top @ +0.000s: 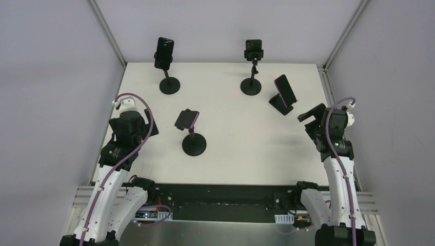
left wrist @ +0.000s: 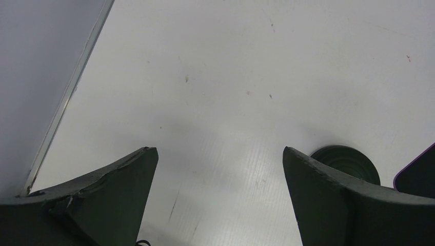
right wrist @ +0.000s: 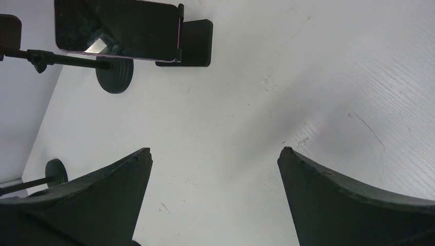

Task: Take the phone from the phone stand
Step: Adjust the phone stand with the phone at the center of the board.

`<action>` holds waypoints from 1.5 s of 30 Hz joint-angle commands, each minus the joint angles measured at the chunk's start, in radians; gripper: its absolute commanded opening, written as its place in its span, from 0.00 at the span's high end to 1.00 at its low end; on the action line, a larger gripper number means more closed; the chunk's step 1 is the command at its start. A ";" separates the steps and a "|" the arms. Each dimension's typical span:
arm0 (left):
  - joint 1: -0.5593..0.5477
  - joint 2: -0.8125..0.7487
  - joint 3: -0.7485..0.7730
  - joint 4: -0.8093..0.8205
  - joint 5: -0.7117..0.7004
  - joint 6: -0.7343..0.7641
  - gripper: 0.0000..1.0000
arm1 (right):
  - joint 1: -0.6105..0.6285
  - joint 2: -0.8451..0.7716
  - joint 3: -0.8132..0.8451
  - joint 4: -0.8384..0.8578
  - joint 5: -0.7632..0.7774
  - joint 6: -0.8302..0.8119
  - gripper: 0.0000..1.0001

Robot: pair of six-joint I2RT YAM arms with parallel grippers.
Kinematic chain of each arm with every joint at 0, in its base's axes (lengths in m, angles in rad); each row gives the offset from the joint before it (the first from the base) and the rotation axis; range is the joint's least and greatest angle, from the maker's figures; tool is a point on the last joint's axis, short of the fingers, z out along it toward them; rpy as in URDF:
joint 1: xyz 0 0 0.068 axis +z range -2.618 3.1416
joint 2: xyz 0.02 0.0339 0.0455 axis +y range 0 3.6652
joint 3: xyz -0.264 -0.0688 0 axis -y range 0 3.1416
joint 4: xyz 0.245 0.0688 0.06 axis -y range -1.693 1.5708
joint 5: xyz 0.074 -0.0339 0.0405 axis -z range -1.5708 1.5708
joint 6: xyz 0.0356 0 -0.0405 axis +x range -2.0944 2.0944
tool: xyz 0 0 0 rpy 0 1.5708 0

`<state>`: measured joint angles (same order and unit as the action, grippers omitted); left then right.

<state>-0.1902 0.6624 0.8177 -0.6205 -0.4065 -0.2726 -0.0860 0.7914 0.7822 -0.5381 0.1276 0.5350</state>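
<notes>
Several dark phones sit on black stands on the white table (top: 231, 133). Nearest my left gripper (top: 147, 124) is a purple-edged phone (top: 187, 119) tilted on a stand with a round base (top: 194, 144). In the left wrist view that base (left wrist: 345, 161) and the phone's edge (left wrist: 418, 177) lie to the right of my open left gripper (left wrist: 219, 154). A second phone (top: 284, 89) leans on a folding stand (top: 280, 105) just ahead of my right gripper (top: 310, 115). The right wrist view shows this phone (right wrist: 118, 31) and its stand (right wrist: 192, 43) well beyond the open, empty right gripper (right wrist: 215, 151).
At the back stand two more phones, one at the left (top: 164, 53) on a round base (top: 170, 85) and one at the right (top: 253, 49) on its base (top: 251, 87). Grey walls with metal rails enclose the table on both sides.
</notes>
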 commanded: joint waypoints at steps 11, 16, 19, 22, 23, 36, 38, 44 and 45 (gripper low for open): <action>0.000 0.011 0.047 -0.001 0.016 -0.002 0.01 | -0.032 0.066 0.151 0.027 -0.491 -0.026 0.01; 0.010 0.008 0.038 -0.002 0.037 -0.040 0.01 | 0.057 0.057 0.197 0.010 -0.470 -0.082 0.01; 0.026 0.029 0.056 -0.001 0.118 -0.042 0.01 | 0.166 0.058 0.217 0.000 -0.393 -0.121 0.01; 0.025 0.033 0.065 0.001 0.137 -0.048 0.01 | 0.266 0.062 0.215 0.036 -0.343 -0.139 0.01; 0.025 0.030 0.066 0.001 0.140 -0.048 0.01 | 0.296 0.066 0.216 0.048 -0.334 -0.145 0.01; 0.025 -0.028 0.019 0.014 0.141 -0.011 0.01 | 0.719 0.196 0.217 0.274 -0.204 -0.290 0.01; 0.025 -0.023 0.022 0.017 0.147 -0.005 0.01 | 0.773 0.222 0.203 0.325 -0.209 -0.332 0.01; 0.024 -0.007 0.023 0.032 0.181 0.008 0.01 | 0.865 0.336 0.235 0.390 -0.222 -0.364 0.01; 0.025 -0.007 0.023 0.035 0.187 0.009 0.01 | 0.871 0.347 0.233 0.418 -0.220 -0.358 0.01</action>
<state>-0.1749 0.6514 0.8417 -0.6201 -0.2581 -0.2897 0.7620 1.0885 0.9825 -0.2417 -0.0940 0.2111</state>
